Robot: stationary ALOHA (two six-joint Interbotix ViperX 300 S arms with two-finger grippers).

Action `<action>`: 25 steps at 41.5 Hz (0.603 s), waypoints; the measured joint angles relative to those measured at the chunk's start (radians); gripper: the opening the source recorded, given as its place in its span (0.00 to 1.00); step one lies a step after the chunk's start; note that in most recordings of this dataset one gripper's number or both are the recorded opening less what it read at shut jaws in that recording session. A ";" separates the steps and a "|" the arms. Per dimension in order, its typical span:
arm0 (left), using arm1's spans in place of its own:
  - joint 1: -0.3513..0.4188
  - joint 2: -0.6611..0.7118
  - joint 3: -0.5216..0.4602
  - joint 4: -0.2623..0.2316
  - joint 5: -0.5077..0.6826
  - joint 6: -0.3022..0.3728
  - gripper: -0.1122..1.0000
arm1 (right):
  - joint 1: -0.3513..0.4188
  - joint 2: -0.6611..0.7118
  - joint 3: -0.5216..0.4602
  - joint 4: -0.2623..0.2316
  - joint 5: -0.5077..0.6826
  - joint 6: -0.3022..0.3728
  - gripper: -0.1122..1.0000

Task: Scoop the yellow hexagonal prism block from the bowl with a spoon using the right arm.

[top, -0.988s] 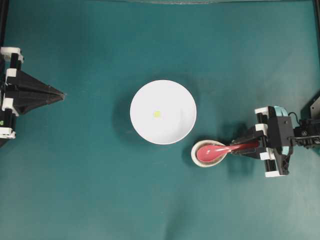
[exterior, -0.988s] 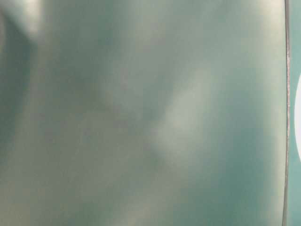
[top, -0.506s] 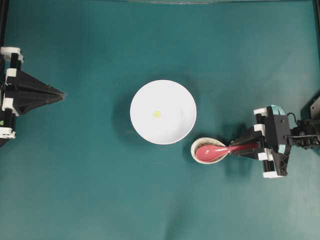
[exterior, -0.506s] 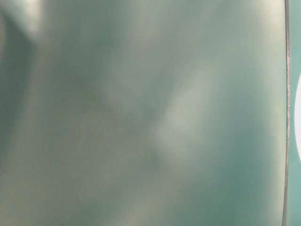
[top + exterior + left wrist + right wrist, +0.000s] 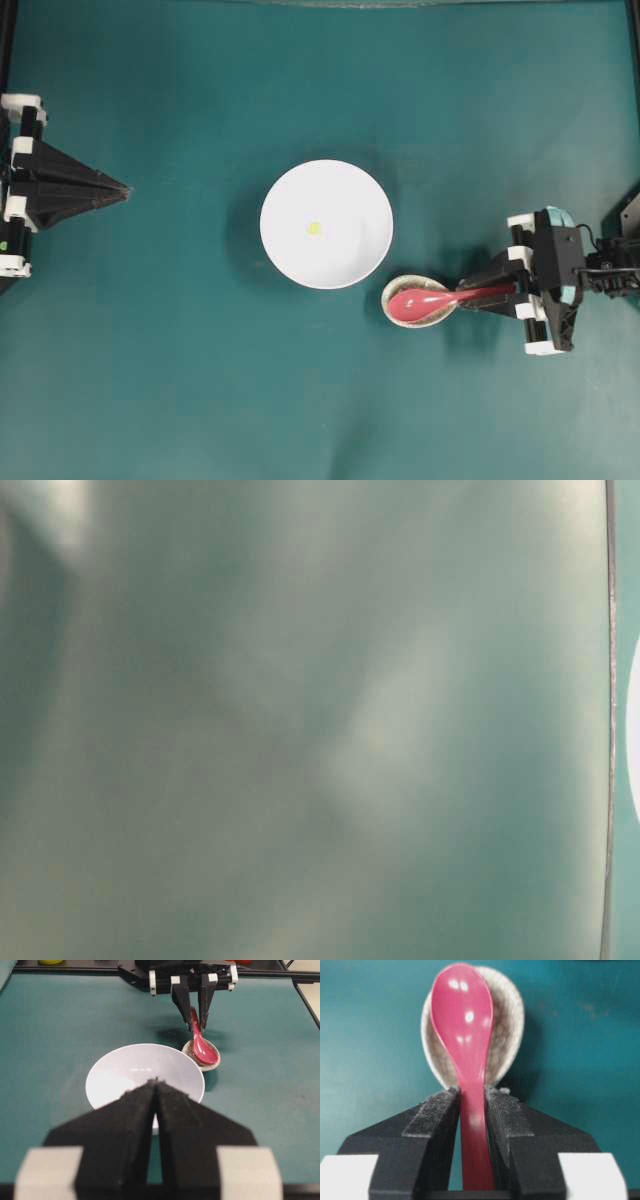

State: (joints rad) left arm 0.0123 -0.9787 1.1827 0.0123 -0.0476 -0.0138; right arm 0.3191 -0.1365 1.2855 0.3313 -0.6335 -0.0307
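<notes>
Here the glossy pink-red spoon [image 5: 465,1035], deep oval scoop resting in a speckled teardrop spoon rest [image 5: 507,1025], was pinched at its handle by the right claw [image 5: 472,1097]; the left claw [image 5: 156,1085] was pressed together.

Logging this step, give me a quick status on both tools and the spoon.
Right tool around the spoon handle, scoop on the spoon rest. Left tool shut, parked. Yellow block in the bowl. Path clear.
</notes>
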 measured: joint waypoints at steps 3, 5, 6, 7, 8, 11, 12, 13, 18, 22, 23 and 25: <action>0.000 0.000 0.000 0.000 0.000 0.000 0.11 | -0.002 -0.006 0.006 0.002 -0.012 0.000 0.48; 0.000 0.000 0.000 0.000 0.000 0.000 0.11 | 0.000 -0.011 0.009 0.002 -0.017 -0.003 0.53; 0.000 0.000 0.000 -0.002 0.000 0.000 0.11 | 0.000 -0.011 0.009 0.000 -0.018 -0.003 0.57; 0.000 0.000 0.000 0.000 0.000 0.000 0.11 | 0.000 -0.011 0.009 0.002 -0.020 -0.003 0.58; 0.000 0.000 0.000 0.000 0.000 0.000 0.11 | -0.002 -0.011 0.009 0.002 -0.020 -0.006 0.60; 0.000 0.000 0.000 -0.002 -0.002 0.000 0.11 | 0.000 -0.011 0.009 0.002 -0.021 -0.008 0.63; 0.000 0.000 0.000 0.000 0.000 0.000 0.11 | 0.000 -0.011 0.011 0.000 -0.021 -0.009 0.62; 0.000 0.000 0.000 -0.002 0.000 0.000 0.11 | -0.002 -0.011 0.011 0.002 -0.021 -0.011 0.62; 0.000 0.000 0.000 0.000 0.000 0.000 0.11 | 0.000 -0.011 0.011 -0.002 -0.023 -0.020 0.62; -0.002 0.000 0.000 0.000 0.000 0.000 0.11 | 0.000 -0.011 0.012 -0.002 -0.043 -0.021 0.62; -0.002 0.000 0.000 0.000 0.000 0.000 0.11 | -0.002 -0.011 0.014 -0.002 -0.046 -0.021 0.62; 0.000 0.000 0.000 -0.002 0.000 0.000 0.11 | 0.000 -0.011 0.018 -0.003 -0.061 -0.021 0.62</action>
State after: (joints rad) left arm 0.0123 -0.9787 1.1827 0.0107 -0.0476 -0.0138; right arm 0.3191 -0.1473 1.3039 0.3283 -0.6949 -0.0522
